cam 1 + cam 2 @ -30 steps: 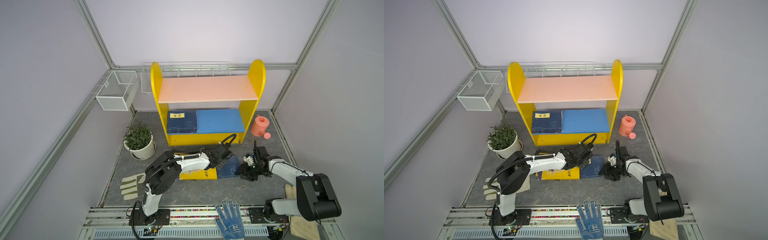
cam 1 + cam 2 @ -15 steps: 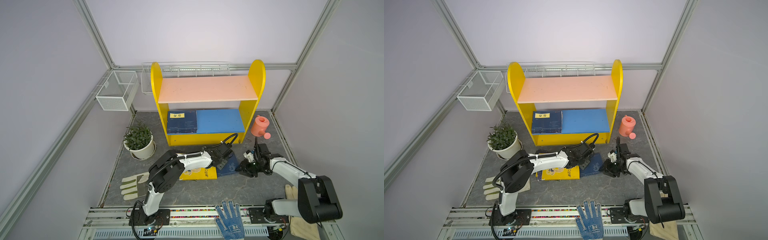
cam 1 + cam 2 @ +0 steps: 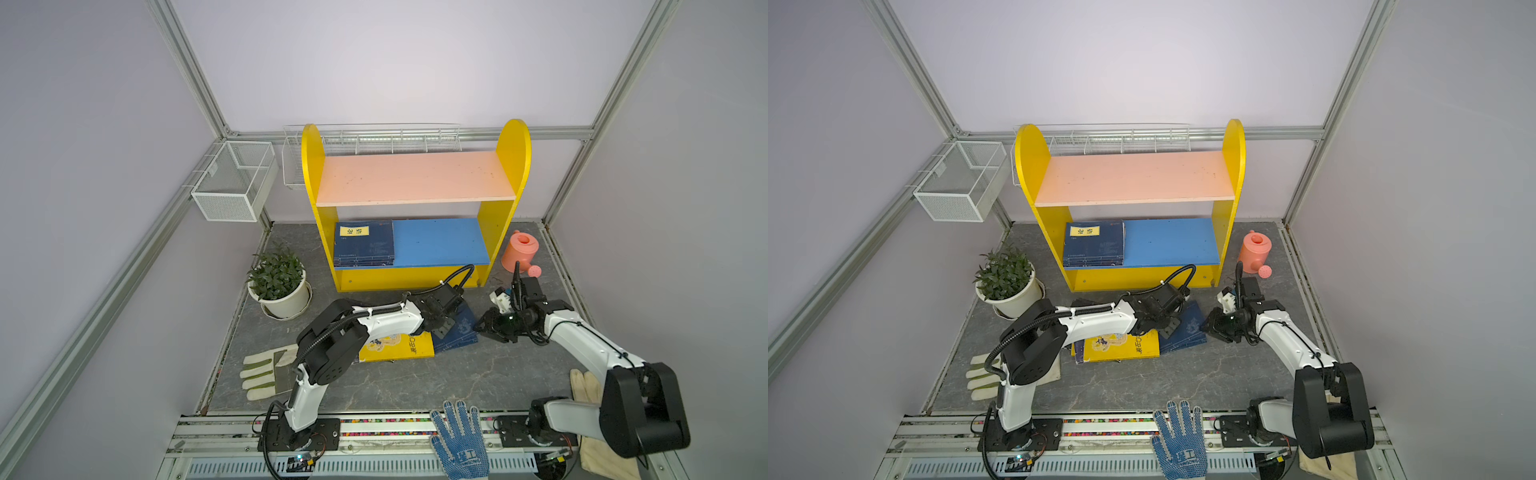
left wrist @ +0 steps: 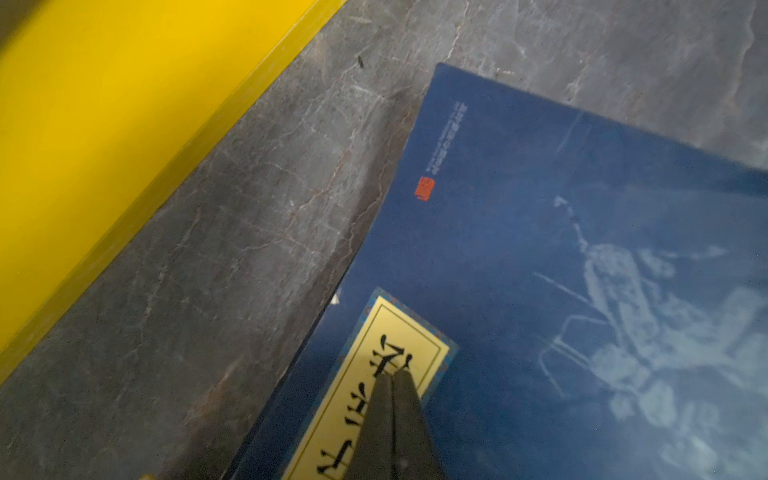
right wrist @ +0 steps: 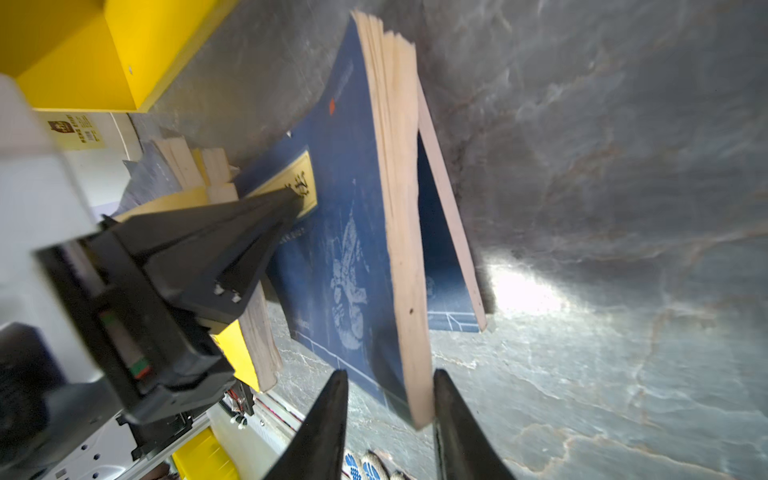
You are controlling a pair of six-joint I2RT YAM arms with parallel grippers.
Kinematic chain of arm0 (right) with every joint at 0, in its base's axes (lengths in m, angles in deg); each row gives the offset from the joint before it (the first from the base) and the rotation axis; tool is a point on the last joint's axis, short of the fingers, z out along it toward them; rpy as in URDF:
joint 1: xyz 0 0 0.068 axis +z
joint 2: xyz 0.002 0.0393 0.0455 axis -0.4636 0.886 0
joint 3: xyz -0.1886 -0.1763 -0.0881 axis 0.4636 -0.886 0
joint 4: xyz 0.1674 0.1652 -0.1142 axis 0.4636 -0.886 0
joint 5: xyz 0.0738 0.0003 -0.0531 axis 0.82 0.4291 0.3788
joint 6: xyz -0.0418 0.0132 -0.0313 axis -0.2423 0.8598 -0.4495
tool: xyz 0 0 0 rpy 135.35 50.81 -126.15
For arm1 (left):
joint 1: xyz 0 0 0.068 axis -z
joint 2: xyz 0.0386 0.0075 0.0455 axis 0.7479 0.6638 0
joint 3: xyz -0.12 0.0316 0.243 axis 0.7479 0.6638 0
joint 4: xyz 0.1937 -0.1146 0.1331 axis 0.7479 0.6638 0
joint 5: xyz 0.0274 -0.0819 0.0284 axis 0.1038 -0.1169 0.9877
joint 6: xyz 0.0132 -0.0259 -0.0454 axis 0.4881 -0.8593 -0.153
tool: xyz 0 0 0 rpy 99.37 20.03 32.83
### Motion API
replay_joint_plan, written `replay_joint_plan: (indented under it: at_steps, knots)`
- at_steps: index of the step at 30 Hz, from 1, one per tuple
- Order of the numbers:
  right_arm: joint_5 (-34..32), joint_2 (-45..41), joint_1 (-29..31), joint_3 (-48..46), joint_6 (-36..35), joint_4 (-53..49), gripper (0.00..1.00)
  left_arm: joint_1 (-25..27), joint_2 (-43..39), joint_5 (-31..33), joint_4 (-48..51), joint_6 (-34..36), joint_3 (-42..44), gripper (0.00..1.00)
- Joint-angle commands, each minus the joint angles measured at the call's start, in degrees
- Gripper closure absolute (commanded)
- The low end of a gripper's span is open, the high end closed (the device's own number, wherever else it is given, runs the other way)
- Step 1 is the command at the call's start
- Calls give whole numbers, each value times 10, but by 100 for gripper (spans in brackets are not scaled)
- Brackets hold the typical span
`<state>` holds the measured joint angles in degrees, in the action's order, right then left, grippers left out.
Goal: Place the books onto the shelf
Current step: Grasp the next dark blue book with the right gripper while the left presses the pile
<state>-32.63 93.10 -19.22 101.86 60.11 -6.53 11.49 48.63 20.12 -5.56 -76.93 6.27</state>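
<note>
Though near shelf (image 3: 411, 178), navy book (image 3: 463, 330) lies diagonally.

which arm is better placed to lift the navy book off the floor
Likely right. The right gripper has open jaws straddling the raised page edge of the navy book; the left gripper is shut, its tip resting on the cover.

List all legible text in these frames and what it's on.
"论语": shelved navy book, on its yellow label.
"孔": floor navy book, on its yellow label; the rest sits under the shut left tool.
Red seal and the fine print beside it: too small to read.
Yellow book, black title: blurred.
Blue glove, logo: unreadable.
</note>
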Motion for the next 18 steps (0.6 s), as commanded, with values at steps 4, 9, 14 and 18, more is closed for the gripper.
replay_joint_plan:
  at_steps: [4, 9, 14, 18]
  knots:
    - [41, 4, 11, -3, 4, 51, 65, -4, 7, -38, 20, -2, 27, 100]
    - [53, 4, 14, -19, 23, 95, 79, -4, 6, -45, 21, 0, 27, 100]
    - [38, -5, 16, -18, 18, 92, 91, -6, -3, -41, 7, -7, 37, 100]
    - [-36, -47, 16, -13, 20, 63, 94, -7, -22, -41, -22, -3, 55, 100]
